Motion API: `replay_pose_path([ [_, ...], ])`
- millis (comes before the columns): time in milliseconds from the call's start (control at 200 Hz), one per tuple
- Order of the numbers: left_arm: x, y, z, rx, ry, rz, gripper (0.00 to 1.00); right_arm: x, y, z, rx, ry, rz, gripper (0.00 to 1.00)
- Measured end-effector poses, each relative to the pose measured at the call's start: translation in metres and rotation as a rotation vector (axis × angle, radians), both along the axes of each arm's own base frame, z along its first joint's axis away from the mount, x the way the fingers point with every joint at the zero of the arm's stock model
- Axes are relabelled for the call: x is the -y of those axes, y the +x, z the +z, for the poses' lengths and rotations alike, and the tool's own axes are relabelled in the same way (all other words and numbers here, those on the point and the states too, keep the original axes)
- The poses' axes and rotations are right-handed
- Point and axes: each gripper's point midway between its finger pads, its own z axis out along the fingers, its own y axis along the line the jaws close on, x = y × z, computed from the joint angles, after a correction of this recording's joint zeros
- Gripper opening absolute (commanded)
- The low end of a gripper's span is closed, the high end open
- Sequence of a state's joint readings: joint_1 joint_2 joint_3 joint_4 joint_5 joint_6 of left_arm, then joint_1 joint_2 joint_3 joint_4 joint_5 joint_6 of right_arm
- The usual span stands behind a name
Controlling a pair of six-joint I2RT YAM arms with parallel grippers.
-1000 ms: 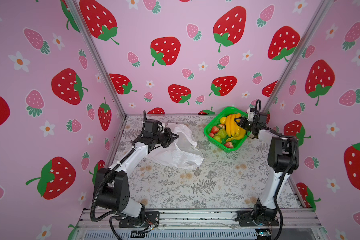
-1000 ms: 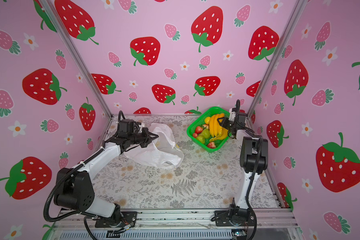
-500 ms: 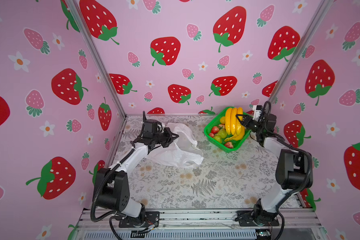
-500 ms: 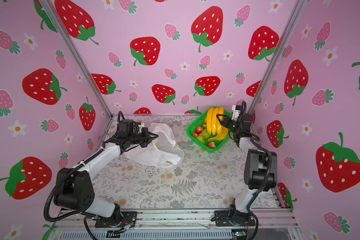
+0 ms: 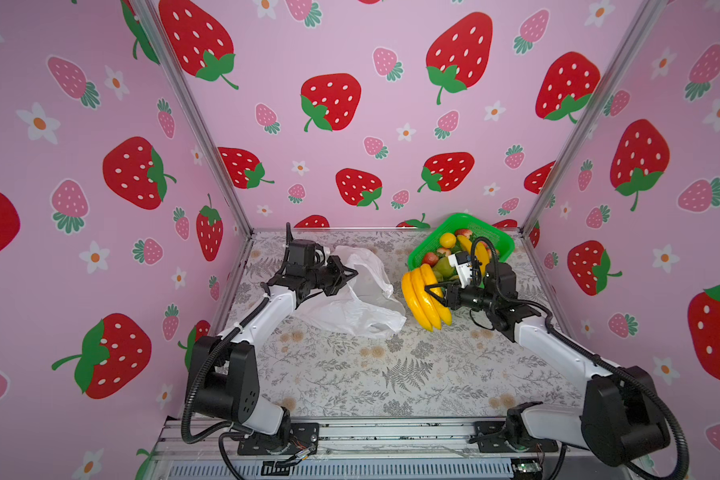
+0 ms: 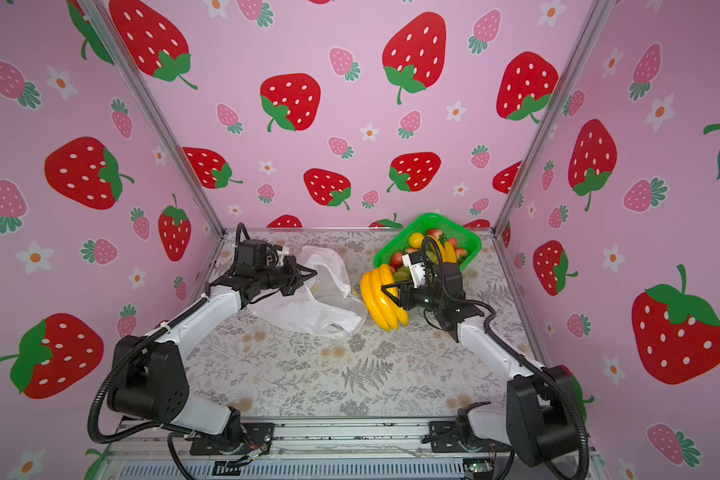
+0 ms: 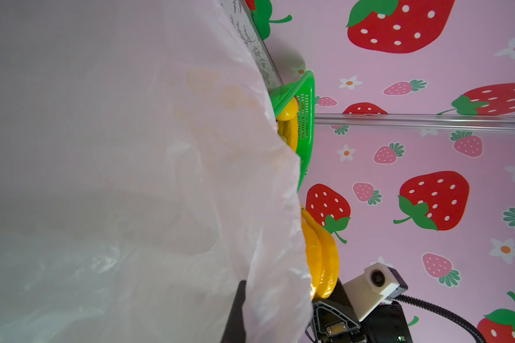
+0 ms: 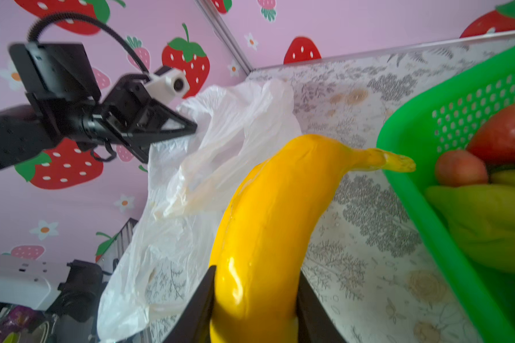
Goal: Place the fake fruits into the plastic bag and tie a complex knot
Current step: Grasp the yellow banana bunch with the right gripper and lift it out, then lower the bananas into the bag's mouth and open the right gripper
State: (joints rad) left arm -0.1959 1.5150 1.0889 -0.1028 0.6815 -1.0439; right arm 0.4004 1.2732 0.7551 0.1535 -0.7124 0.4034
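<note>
I have the bunch of bananas [image 5: 425, 300] clamped between my right gripper [image 5: 433, 291] fingers, lifted clear of the green basket [image 5: 500, 245] and hanging just right of the plastic bag [image 5: 362, 299]; the right wrist view shows both fingers [image 8: 201, 303] pressed against the yellow skin. My left gripper [image 5: 352, 273] is clenched on the bag's upper edge, holding it up while the rest lies crumpled on the table [image 5: 391, 374], just left of centre. The other fake fruits [image 5: 443, 253] sit in the basket at the far right corner. The tabletop has a grey fern and flower print, boxed in by pink strawberry walls [image 5: 350, 104]. A second ago the bananas were still in the basket; the right arm has since swung them left toward the bag, and the left arm has stayed put.
</note>
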Motion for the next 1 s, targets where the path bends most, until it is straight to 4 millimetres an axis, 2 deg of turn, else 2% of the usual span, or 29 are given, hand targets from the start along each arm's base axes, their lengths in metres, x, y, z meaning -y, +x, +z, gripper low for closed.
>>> replay_pose_path([
  [190, -0.001, 0.0, 0.0, -0.002, 0.001, 0.003, 0.03, -0.01, -0.032, -0.03, -0.037, -0.127, 0.096, 0.14],
  [490, -0.003, 0.0, -0.001, -0.004, 0.004, 0.004, 0.02, -0.028, -0.07, -0.061, -0.062, -0.224, 0.26, 0.13],
  [650, -0.003, 0.0, -0.002, -0.003, 0.006, 0.003, 0.02, -0.032, -0.086, -0.062, -0.039, -0.24, 0.329, 0.13],
  [836, -0.003, 0.0, -0.002, -0.004, 0.006, 0.003, 0.02, -0.05, -0.111, -0.055, 0.027, -0.241, 0.459, 0.13],
  [1001, -0.003, -0.001, -0.003, -0.003, 0.013, -0.002, 0.02, -0.062, -0.118, -0.052, 0.077, -0.237, 0.538, 0.13],
])
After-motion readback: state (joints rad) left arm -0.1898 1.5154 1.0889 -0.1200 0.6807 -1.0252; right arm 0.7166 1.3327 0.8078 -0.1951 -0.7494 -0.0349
